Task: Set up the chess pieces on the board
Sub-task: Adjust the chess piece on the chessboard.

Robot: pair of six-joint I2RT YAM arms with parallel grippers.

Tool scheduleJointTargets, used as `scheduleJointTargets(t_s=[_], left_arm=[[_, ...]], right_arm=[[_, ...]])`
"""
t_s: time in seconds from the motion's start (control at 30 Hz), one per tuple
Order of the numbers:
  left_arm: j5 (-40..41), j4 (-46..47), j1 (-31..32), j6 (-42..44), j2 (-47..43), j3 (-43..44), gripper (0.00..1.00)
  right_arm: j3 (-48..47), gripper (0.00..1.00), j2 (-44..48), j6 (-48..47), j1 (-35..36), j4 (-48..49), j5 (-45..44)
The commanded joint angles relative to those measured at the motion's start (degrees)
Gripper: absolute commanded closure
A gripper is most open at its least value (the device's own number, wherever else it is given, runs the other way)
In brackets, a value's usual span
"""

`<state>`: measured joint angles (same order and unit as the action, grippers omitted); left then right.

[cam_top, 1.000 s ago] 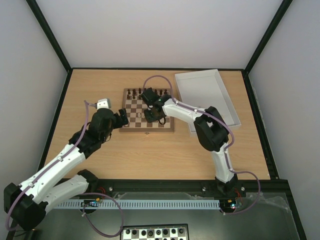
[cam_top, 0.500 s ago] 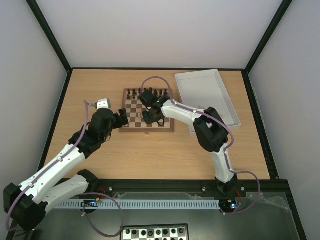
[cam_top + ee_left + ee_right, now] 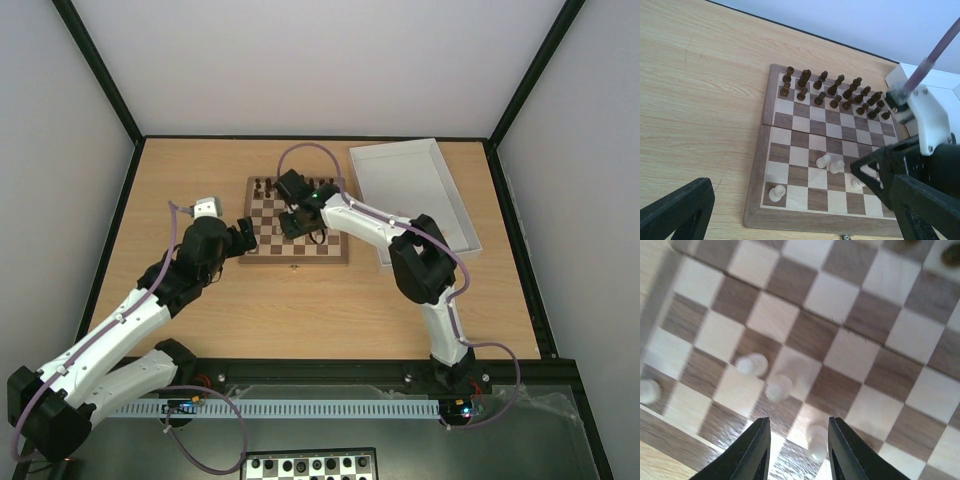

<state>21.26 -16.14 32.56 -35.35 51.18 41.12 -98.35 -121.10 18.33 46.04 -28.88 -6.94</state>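
The wooden board [image 3: 262, 243] lies mid-table. Dark pieces fill its two far rows [image 3: 832, 90]. Several pale chess pieces stand in its near rows: one in the near left corner [image 3: 775, 193], two close together [image 3: 830, 163], one by the right gripper [image 3: 857, 183]. My right gripper [image 3: 296, 216] hovers over the board, open; in the right wrist view [image 3: 799, 452] a pale piece [image 3: 816, 441] stands below the gap, nearer the right finger, untouched. My left gripper [image 3: 246, 236] is open and empty at the board's near left edge [image 3: 800, 217].
A white rectangular tray [image 3: 455, 205] lies right of the board. My left wrist [image 3: 205, 206] sits left of the board. A black-and-white board [image 3: 310, 466] lies below the table's near edge.
My right gripper has moved a little to the left and toward the far side over the board. The left arm has not moved.
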Motion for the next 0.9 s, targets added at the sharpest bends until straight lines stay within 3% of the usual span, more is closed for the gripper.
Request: scheduleJointTargets(t_s=[0.0, 0.27, 0.87], left_arm=[[0.7, -0.6, -0.3, 0.2, -1.0, 0.0, 0.00], [1.0, -0.8, -0.2, 0.2, -1.4, -0.1, 0.00], [1.4, -0.6, -0.3, 0.0, -1.3, -0.7, 0.00]], right_arm=[[-5.6, 0.66, -2.0, -0.9, 0.4, -3.8, -0.4], [-10.4, 0.71, -5.9, -1.4, 0.4, -5.5, 0.9], [-10.7, 0.80, -8.4, -1.4, 1.4, -6.2, 1.5]])
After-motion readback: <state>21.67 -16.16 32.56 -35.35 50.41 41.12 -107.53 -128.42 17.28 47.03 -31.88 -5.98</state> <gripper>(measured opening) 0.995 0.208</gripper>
